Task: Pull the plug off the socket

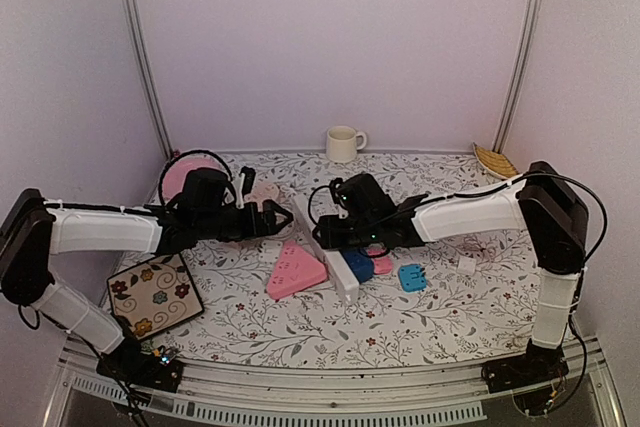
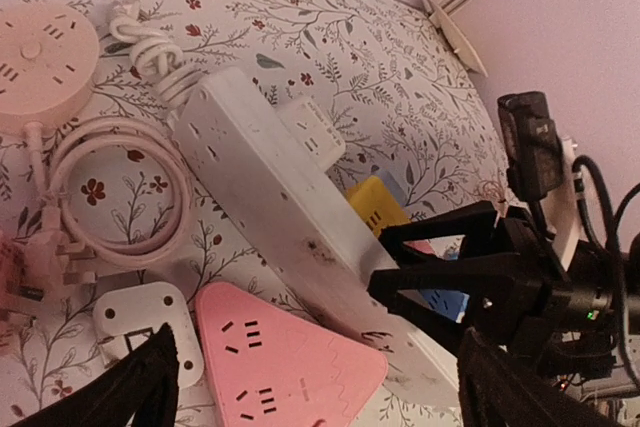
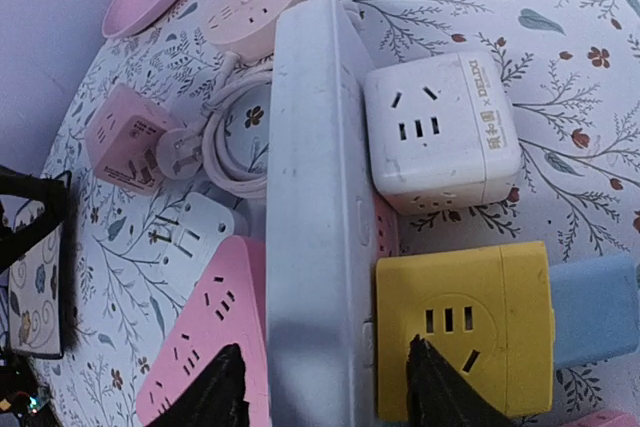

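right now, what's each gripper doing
left gripper: open, empty
right gripper: open, astride the white power strip, not clamped

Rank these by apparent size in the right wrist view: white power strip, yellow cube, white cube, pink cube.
1. white power strip
2. yellow cube and white cube: too alike to rank, and yellow sits nearer the camera
3. pink cube

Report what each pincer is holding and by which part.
The left pincer holds nothing; it hangs open over the pink triangular socket. The right pincer has its fingers astride the white power strip, but is not gripping it.
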